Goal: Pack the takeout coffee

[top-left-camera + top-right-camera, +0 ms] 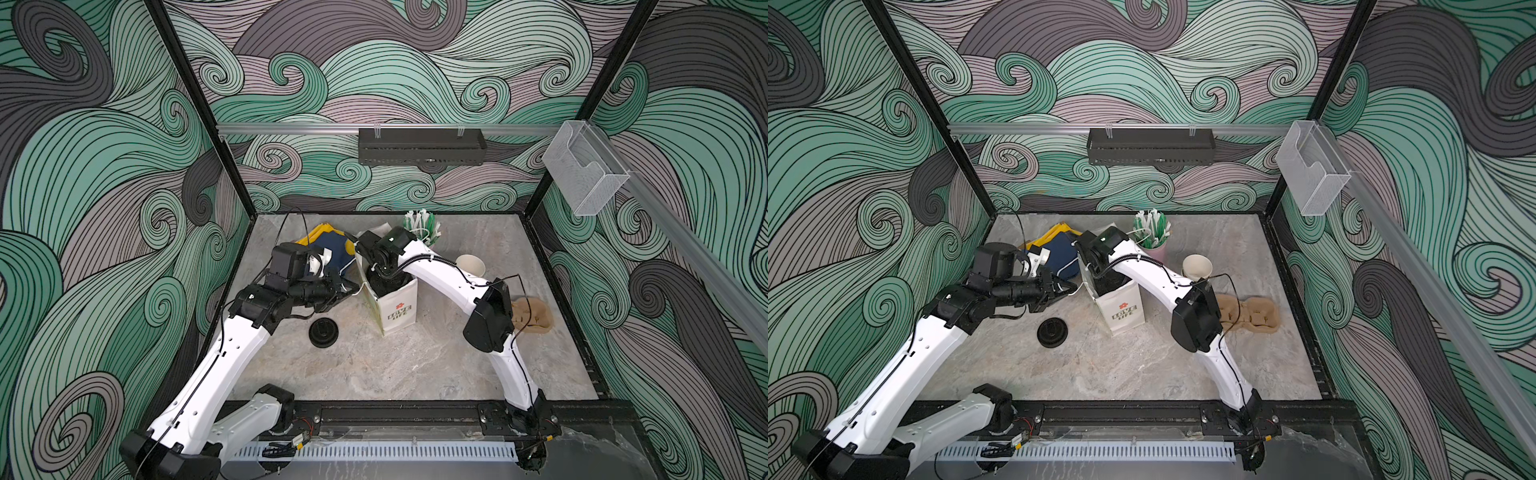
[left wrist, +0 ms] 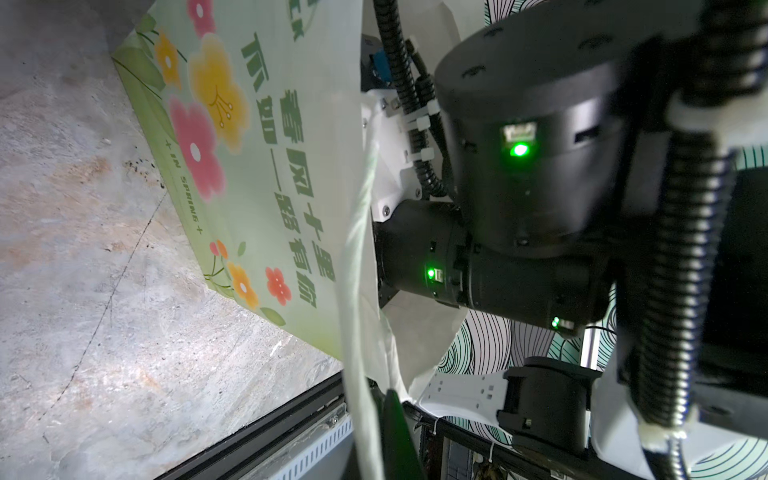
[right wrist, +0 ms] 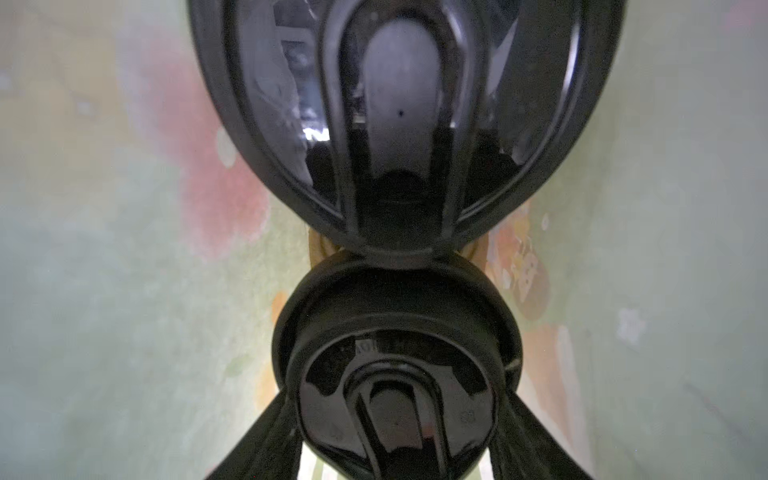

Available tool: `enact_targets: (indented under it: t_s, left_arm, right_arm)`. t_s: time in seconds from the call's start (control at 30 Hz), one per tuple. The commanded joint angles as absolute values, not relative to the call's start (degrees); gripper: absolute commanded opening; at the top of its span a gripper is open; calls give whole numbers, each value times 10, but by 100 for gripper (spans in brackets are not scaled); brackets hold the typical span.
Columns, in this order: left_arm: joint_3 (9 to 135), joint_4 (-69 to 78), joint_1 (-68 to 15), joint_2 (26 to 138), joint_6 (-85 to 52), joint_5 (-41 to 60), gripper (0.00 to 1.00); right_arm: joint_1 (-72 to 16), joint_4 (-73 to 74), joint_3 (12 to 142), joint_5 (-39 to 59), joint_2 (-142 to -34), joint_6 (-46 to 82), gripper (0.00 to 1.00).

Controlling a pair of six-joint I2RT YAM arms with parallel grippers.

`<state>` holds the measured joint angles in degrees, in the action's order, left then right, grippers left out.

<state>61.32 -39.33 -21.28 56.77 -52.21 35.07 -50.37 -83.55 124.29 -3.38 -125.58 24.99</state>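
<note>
Right gripper (image 3: 398, 399) is deep inside the paper bag (image 1: 397, 309), jaws clasped round the near lidded cup (image 3: 395, 316), snug against the far lidded cup (image 3: 399, 124). Left gripper (image 1: 351, 291) is pinched tight on what looks like the bag's handle (image 2: 357, 291), to hold the mouth open.

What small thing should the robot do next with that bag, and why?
Probably open the right gripper: its cup is down inside the bag beside the other lidded cup, while the left gripper pinches the bag handle.
</note>
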Motion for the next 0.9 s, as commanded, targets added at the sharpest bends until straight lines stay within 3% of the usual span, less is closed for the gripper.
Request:
enact_targets:
  t_s: [0.0, 0.8, 0.87]
  left_arm:
    - [612, -415, -228, 558, -532, 368, 0]
    - [631, -430, -267, 597, -520, 386, 0]
    - [635, -435, -268, 597, -516, 379, 7]
  right_arm:
    - [-509, -860, 1205, -31, -1228, 268, 57]
    - [-495, -803, 1220, -39, -1289, 258, 57]
    - [-493, -803, 1223, -39, -1292, 257, 58]
